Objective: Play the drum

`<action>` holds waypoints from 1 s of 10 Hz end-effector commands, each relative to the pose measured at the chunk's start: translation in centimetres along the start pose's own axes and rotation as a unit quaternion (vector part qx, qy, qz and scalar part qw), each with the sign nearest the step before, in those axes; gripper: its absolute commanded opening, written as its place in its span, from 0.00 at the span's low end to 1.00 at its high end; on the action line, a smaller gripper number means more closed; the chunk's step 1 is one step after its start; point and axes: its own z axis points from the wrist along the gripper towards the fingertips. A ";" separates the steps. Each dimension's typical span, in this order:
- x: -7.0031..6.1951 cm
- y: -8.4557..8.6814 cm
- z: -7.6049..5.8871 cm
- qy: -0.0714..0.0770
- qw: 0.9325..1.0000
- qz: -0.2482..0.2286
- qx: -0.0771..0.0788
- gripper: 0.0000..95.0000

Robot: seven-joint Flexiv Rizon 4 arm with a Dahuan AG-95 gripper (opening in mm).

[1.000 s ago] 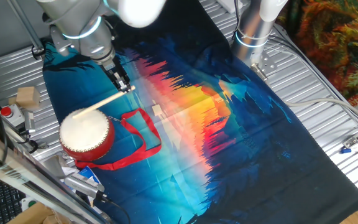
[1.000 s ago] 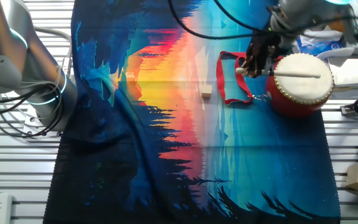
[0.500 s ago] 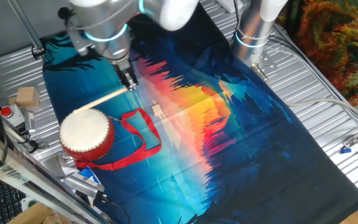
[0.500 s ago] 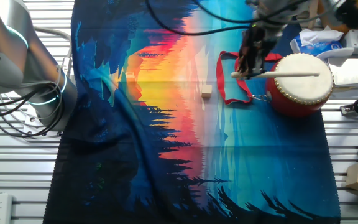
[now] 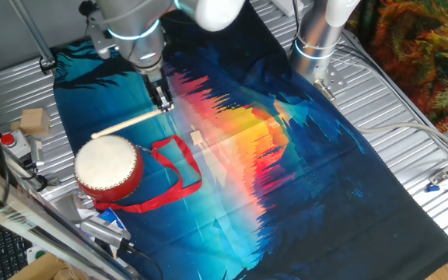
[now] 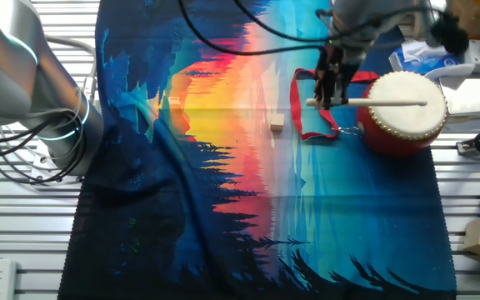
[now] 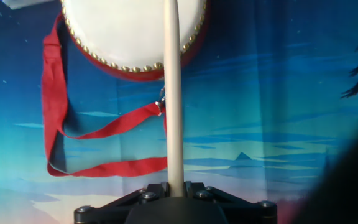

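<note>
- A thin pale wooden stick is clamped at one end between the closed jaws of the black two-finger gripper, and is seen again in the other fixed view below the gripper
- In the hand view the stick is seen running straight out from the gripper, its far part crossing over the drum head
- The small round drum with a cream-white skin head and a red barrel-shaped body is stood on the cloth out ahead of the jaws, along the line of the stick; it is also shown in the other fixed view and, cut off by the top edge, in the hand view
- Whether the stick's tip is touching the skin cannot be told
- A red ribbon strap is fastened to the drum's side and is laid in a loop on the cloth between the jaws and the drum
- Everything is set on a cloth printed with a blue, orange and red sunset scene, spread over a ribbed metal table
- A small pale block is left on the cloth, to one side of the jaws
</note>
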 end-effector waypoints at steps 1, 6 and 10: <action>0.0 -0.1 0.9 -0.040 0.997 0.043 0.048 0.00; 0.0 -0.3 0.9 -0.057 0.988 0.104 0.094 0.00; 0.0 -0.3 0.9 -0.038 0.985 -0.134 0.104 0.00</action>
